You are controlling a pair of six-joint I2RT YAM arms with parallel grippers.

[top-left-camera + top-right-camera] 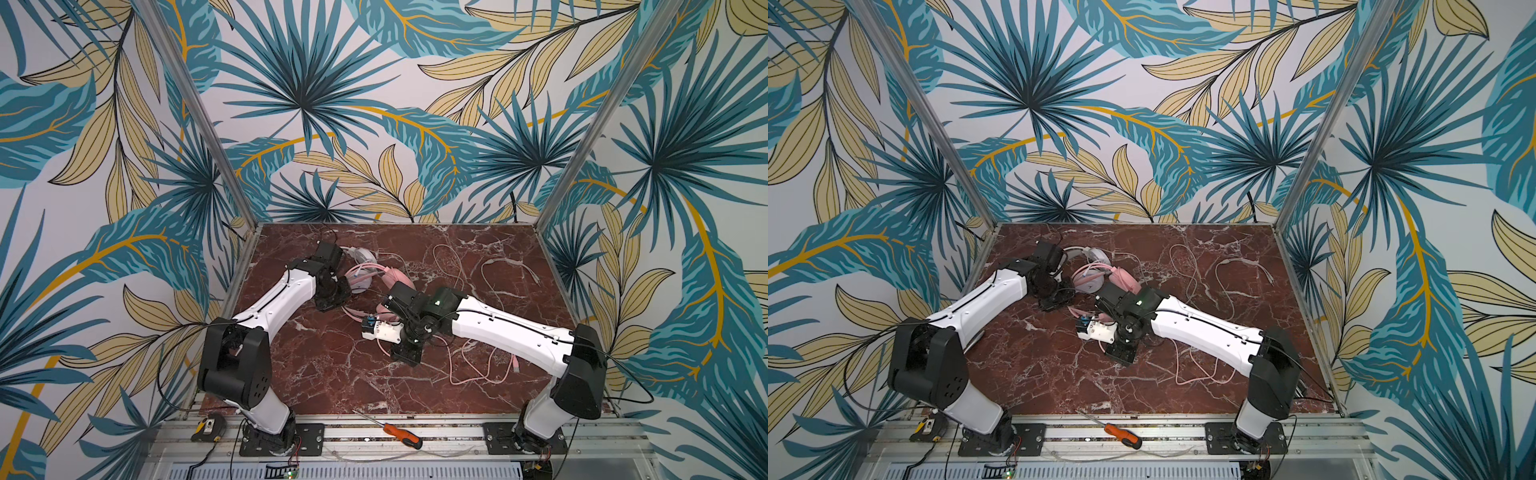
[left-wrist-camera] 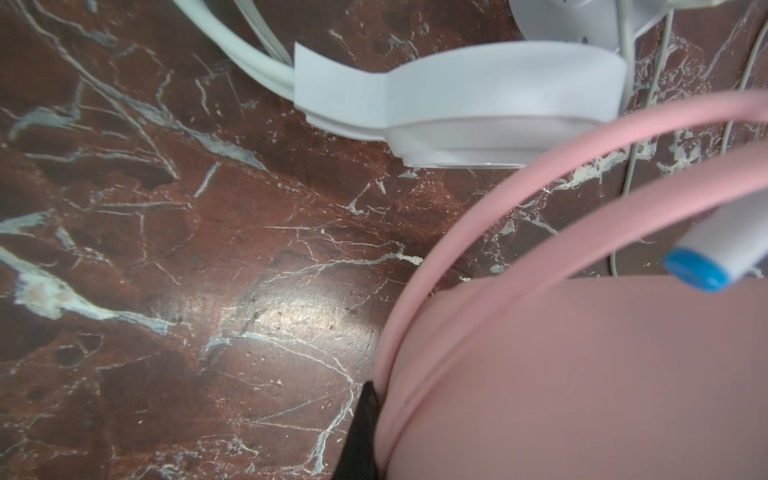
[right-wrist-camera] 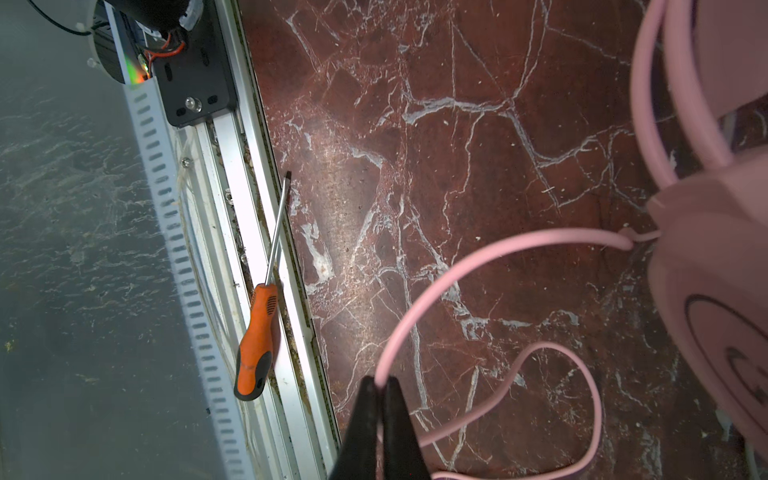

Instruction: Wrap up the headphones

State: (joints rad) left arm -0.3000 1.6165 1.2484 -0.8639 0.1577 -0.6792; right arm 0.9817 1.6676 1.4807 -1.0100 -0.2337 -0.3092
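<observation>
Pink headset (image 2: 582, 374), white headset (image 2: 478, 95), red-marbled table (image 2: 166, 249)

Left arm (image 1: 274, 299) and right arm (image 1: 507, 328) angle inward, wrists bent down. Left end effector (image 2: 368, 401) is closed; right end effector (image 3: 380, 384) pinches the pink cable (image 3: 540, 237).

white arms (image 1: 274, 303), black joints (image 1: 235, 365)
</observation>
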